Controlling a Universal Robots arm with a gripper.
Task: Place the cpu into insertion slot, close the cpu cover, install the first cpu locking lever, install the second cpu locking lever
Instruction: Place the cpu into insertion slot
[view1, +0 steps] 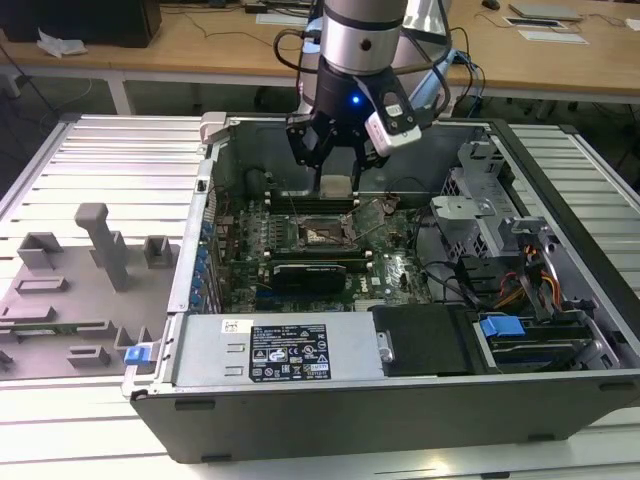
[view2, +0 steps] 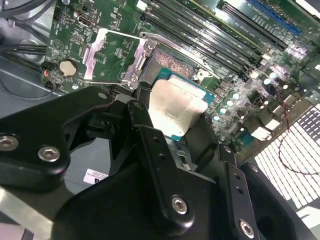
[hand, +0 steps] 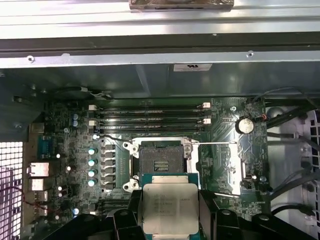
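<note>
My gripper (view1: 338, 166) is shut on the cpu (view1: 337, 186), a flat square chip with a pale metal top, and holds it by two opposite edges. In both wrist views the black fingers (hand: 131, 212) (view2: 150, 135) flank the cpu (hand: 170, 207) (view2: 177, 107). It hangs a little above the motherboard, close beside the open insertion slot (hand: 161, 156) (view1: 322, 233) (view2: 167, 65). The cpu cover (hand: 220, 167) (view2: 112, 55) is swung open and lies next to the slot. A thin wire locking lever (hand: 215, 144) stands released along the cover's edge.
I am inside an open computer case (view1: 190, 260). Memory slots (hand: 150, 116) run just beyond the socket, and a long black card (view1: 310, 272) lies on its near side. A drive cage (view1: 480, 200) and cables (view1: 520, 285) crowd the exterior view's right. A grey fixture (view1: 90, 270) stands outside.
</note>
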